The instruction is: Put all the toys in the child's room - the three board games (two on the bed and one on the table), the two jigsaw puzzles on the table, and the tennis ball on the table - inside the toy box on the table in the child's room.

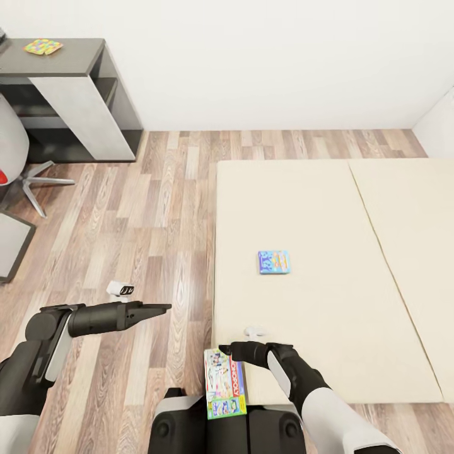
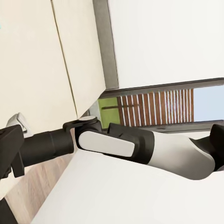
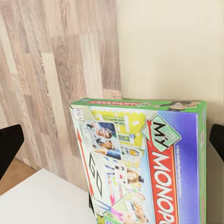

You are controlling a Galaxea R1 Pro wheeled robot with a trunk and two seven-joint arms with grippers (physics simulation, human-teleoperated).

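At ten o'clock, one jigsaw puzzle (image 1: 43, 46) lies on the bench (image 1: 75, 53), not yet boxed. My left claw (image 1: 151, 309) reaches level over the floor (image 1: 145, 208), empty; I cannot tell its gap. At six o'clock the green-edged board game (image 1: 225, 384) hangs off the near corner of the bed (image 1: 315, 214), beside my trunk. My right claw (image 1: 222, 349) points left above it, fingers spread wide either side of it in the wrist view, not closed. The small blue board game (image 1: 273, 262) rests mid-mattress. I judge the task barely begun.
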